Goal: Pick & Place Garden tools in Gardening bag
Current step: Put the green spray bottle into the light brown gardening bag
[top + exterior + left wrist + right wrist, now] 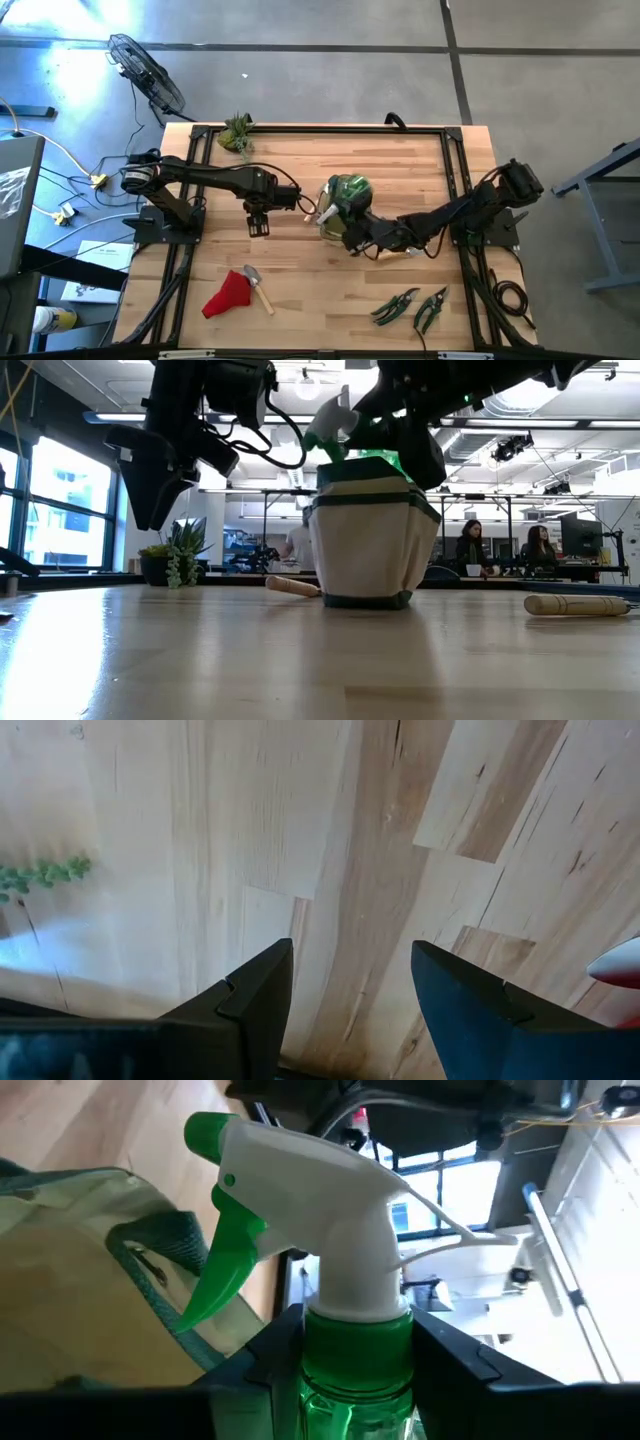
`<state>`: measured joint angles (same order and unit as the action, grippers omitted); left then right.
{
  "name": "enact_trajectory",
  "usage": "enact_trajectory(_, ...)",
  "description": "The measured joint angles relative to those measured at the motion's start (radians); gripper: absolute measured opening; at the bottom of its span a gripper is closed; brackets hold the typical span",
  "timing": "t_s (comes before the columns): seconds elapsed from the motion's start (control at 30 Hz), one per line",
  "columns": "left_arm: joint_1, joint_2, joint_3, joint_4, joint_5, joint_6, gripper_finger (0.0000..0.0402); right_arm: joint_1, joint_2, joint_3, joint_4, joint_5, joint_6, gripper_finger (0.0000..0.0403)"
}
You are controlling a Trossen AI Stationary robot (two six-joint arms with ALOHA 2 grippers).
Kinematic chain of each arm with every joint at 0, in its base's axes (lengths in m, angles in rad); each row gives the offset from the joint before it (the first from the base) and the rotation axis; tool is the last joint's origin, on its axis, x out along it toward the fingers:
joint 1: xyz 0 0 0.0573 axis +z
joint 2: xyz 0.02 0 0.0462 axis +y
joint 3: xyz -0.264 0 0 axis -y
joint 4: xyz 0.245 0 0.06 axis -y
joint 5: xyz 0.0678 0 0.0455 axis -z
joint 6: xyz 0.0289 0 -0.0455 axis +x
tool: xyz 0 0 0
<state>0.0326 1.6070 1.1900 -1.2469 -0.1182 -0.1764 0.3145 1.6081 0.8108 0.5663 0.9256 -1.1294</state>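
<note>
Green translucent spray bottle (355,1370) w/ white trigger head sits closest in the right wrist view, neck pinched between the right gripper's (355,1355) two dark fingers, closed snug on it just under the white collar. From above, that gripper (352,228) is at table centre w/ the bottle (350,190) held over the open top of the small cream fabric tote w/ dark-green trim and outer pockets (330,215); in the low view the tote (370,545) stands upright on the light wooden tabletop (300,660), bottle top (335,425) poking out above its rim, how deep inside can't tell. Left gripper (257,222) hovers just left of the tote, above bare wood; its wrist view shows both fingers (250,1000) spread apart, approx. halfway open, holding nothing. Front-left of the table: red fabric glove-like piece (228,296) lying touching a wooden-handled metal hand tool (258,288). Front-right: two dark-handled pruning shears (396,306) (430,310) side by side, well apart from the tote. Another wooden-handled tool (305,207) lies just beside the tote's left side; in the low view its handle (292,586) shows at the tote's base. Leafy green plant clump (238,133) sits at the far-left corner. Beyond the table, people (472,545) sit at desks in the room.
</note>
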Motion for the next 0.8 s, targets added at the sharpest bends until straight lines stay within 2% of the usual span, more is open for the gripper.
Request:
enact_trajectory(0.27,0.000,0.000,0.000,0.002,0.000,0.000,0.0196,0.041,-0.002,0.000,0.103,0.134,-0.178,0.0134)
enact_trajectory(0.6,0.000,0.000,0.000,0.006,0.010,0.000,0.0196,0.052,-0.014,0.002,-0.172,0.160,-0.106,0.0133)
enact_trajectory(0.8,0.000,0.000,0.000,0.019,0.012,0.000,0.0196,0.060,-0.016,0.000,-0.175,0.166,-0.110,0.0133)
